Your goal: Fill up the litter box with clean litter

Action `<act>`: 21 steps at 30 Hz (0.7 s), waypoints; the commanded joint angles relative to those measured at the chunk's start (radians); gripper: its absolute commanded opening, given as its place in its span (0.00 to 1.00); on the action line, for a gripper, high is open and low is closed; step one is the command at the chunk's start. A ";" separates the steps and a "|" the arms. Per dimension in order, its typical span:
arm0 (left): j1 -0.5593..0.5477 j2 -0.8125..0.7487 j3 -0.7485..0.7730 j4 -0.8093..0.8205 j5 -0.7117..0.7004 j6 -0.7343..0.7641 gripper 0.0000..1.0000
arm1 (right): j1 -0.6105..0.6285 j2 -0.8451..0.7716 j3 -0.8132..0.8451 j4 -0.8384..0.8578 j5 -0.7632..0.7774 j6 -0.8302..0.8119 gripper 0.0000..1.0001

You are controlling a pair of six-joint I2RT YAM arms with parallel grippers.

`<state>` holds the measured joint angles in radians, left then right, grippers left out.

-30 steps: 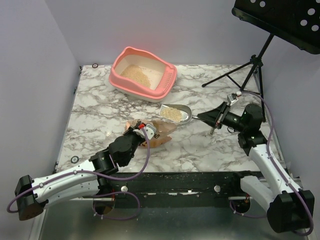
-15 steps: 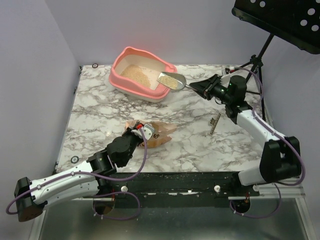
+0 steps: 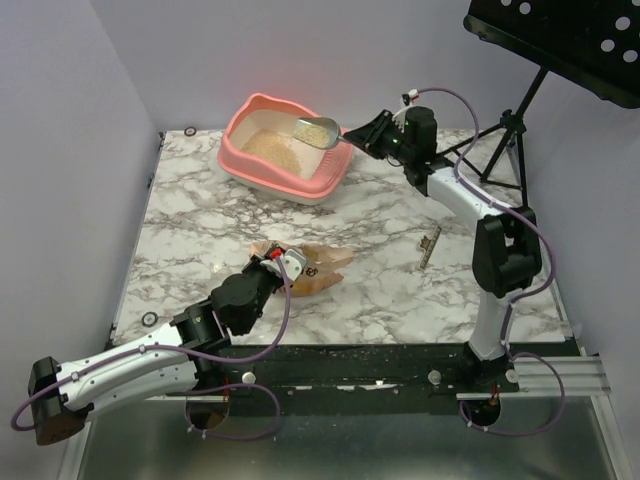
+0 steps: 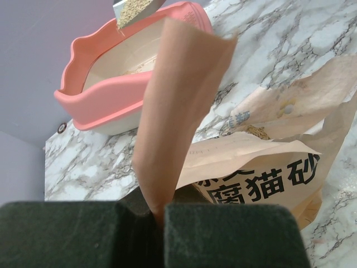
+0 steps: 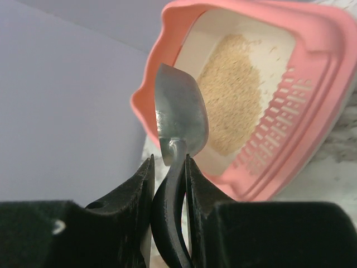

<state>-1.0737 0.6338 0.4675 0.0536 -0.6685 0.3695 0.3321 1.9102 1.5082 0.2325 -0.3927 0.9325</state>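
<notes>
Two grippers, both clamped. Left gripper (image 4: pixel 159 209) pinches flat on a flap of the crinkly tan paper bag (image 4: pixel 251 162) w/ black print, near-centre. Right gripper (image 5: pixel 169 163) is tight on the curved black handle of the smooth silver metal scoop (image 3: pixel 315 131). Scoop bowl hangs over the right rim of the salmon-pink plastic litter box (image 3: pixel 333 165): rounded, cream inside, slotted ledge, far left on the veined marble tabletop (image 3: pixel 200 230). Fine beige clean litter (image 3: pixel 270 150) is piled in the box, w/ some in the scoop. Black music stand (image 3: pixel 560 40) far right. Small metal piece (image 3: pixel 430 246) right of bag, too small to ID. Bag interior mostly hidden.
</notes>
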 commanded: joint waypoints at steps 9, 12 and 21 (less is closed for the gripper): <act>0.009 -0.002 0.033 0.071 -0.032 0.009 0.00 | 0.090 0.236 0.320 -0.189 0.230 -0.429 0.01; 0.009 0.010 0.034 0.071 -0.033 0.008 0.00 | 0.108 0.276 0.378 -0.226 0.229 -0.490 0.01; 0.012 0.040 0.036 0.074 -0.037 0.011 0.00 | 0.156 0.397 0.550 -0.363 0.327 -0.600 0.01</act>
<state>-1.0691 0.6716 0.4675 0.0868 -0.6701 0.3733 0.4793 2.2612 1.9862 -0.0845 -0.1318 0.3893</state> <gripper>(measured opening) 0.016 0.309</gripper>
